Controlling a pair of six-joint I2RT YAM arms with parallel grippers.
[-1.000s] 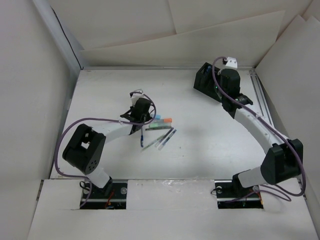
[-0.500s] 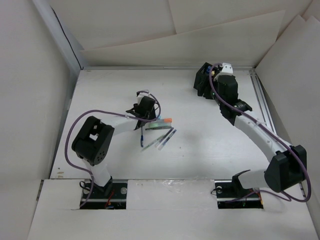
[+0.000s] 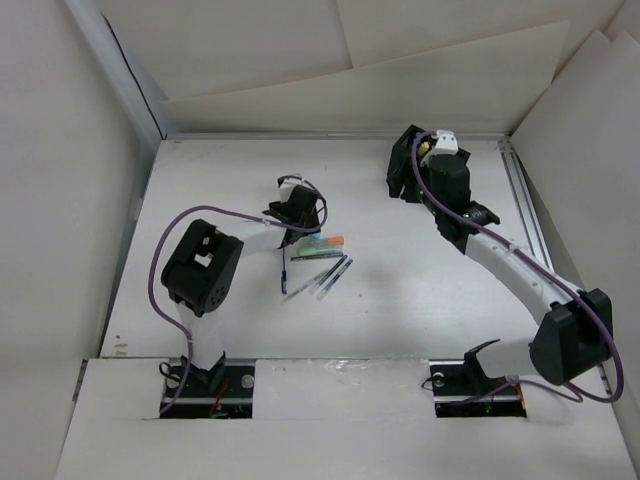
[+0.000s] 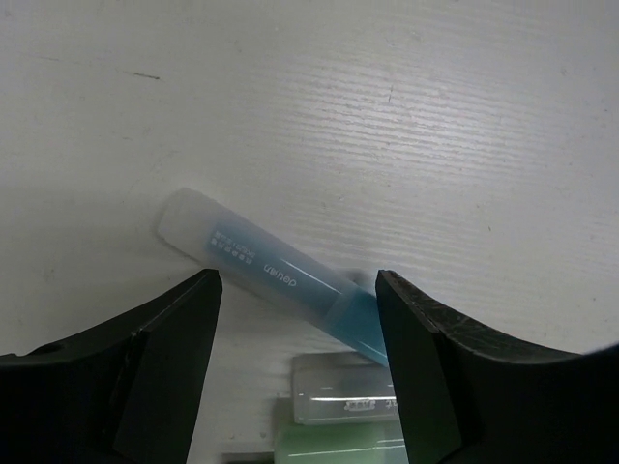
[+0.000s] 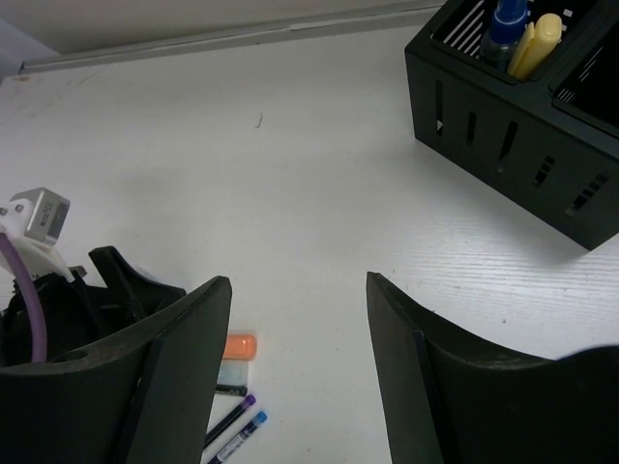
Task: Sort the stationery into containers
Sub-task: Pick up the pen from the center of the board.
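Observation:
Several pens lie mid-table: a teal marker with orange cap [image 3: 326,242], a thin green pen [image 3: 312,256], two clear pens with dark caps [image 3: 330,275] and a thin blue pen [image 3: 284,272]. My left gripper [image 3: 300,214] is open, low over the pile's far-left end. In the left wrist view, its jaws [image 4: 295,290] straddle a translucent blue marker [image 4: 276,278] lying on the table. The black organiser [image 3: 400,176] stands at the back right. It holds a blue pen [image 5: 503,24] and a yellow marker [image 5: 538,43]. My right gripper [image 3: 424,160] is open and empty beside it [image 5: 297,280].
A clear cap [image 4: 343,398] and a green pen end [image 4: 338,447] lie just below the blue marker. The orange cap [image 5: 238,346] and the two clear pens [image 5: 235,427] show in the right wrist view, with my left arm [image 5: 58,319] beside them. White walls enclose the table.
My left gripper has come down lower over the pile's top end, its elbow swinging in. My right gripper has shifted slightly left and nearer by the organiser. The pens have not moved.

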